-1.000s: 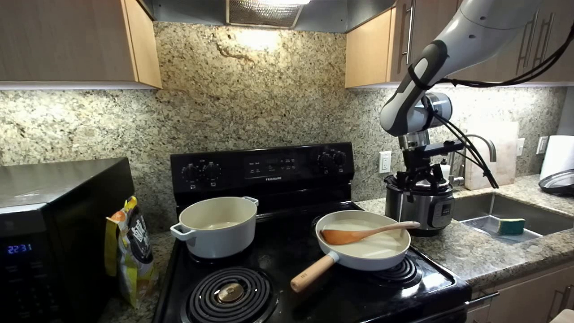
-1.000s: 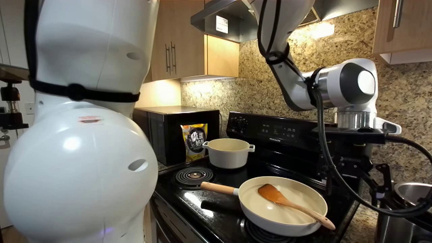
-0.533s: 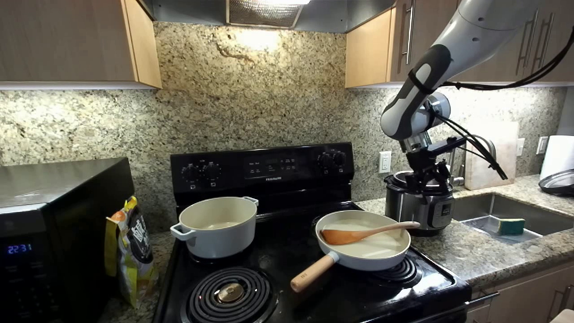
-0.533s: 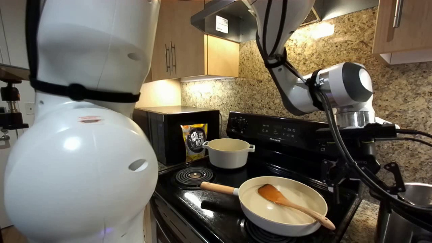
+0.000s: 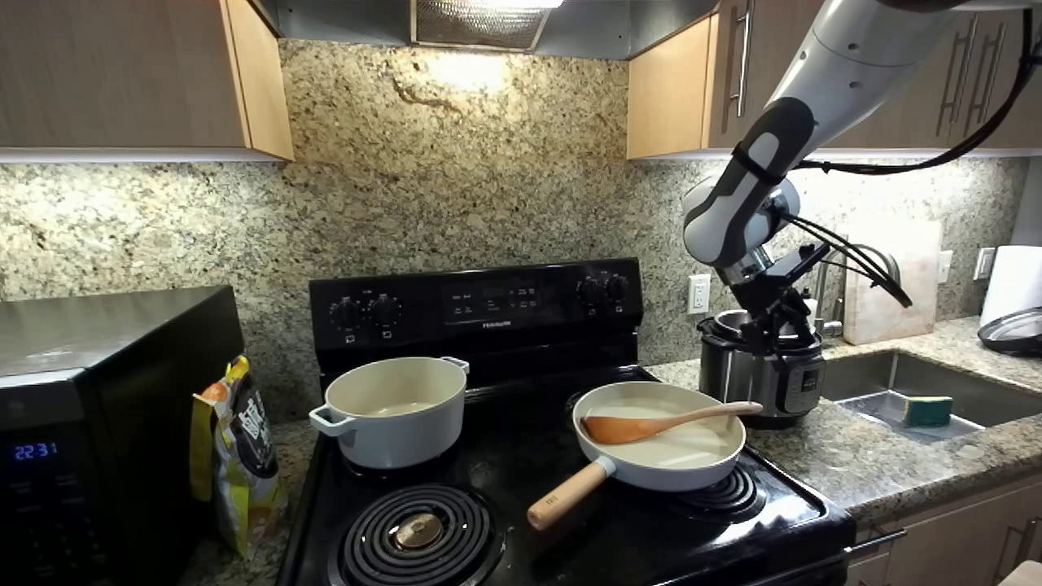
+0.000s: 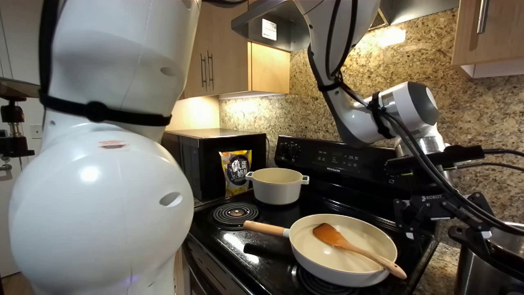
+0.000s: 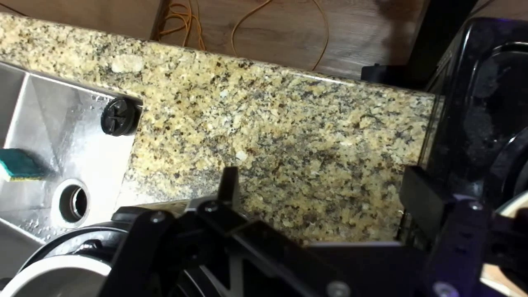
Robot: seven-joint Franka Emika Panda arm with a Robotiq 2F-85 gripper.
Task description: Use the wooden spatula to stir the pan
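The cream-white pan [image 5: 692, 452] sits on the stove with its light wooden handle sticking out; it also shows in an exterior view [image 6: 327, 264]. The orange-brown wooden spatula [image 5: 651, 427] lies in it, blade on the pan's floor and handle end resting over the rim; it shows likewise in an exterior view [image 6: 348, 246]. My gripper [image 6: 448, 235] is open and empty, tilted, in the air beside the pan near the steel pot. In the wrist view my gripper [image 7: 321, 185] has bare counter between its fingers. Only a cream edge of the pan [image 7: 515, 205] shows there.
The steel pot [image 5: 761, 378] stands on the counter right by my gripper. The sink [image 7: 41, 123] with a green sponge [image 7: 20, 164] lies beyond it. A deeper white pot [image 5: 399, 431] is on the stove. A snack bag [image 5: 244, 448] leans by the microwave [image 5: 114, 350].
My gripper has tilted from about upright to a slant and shifted towards the steel pot, away from the pan. It has stayed at about the same height. The pan and spatula have not moved.
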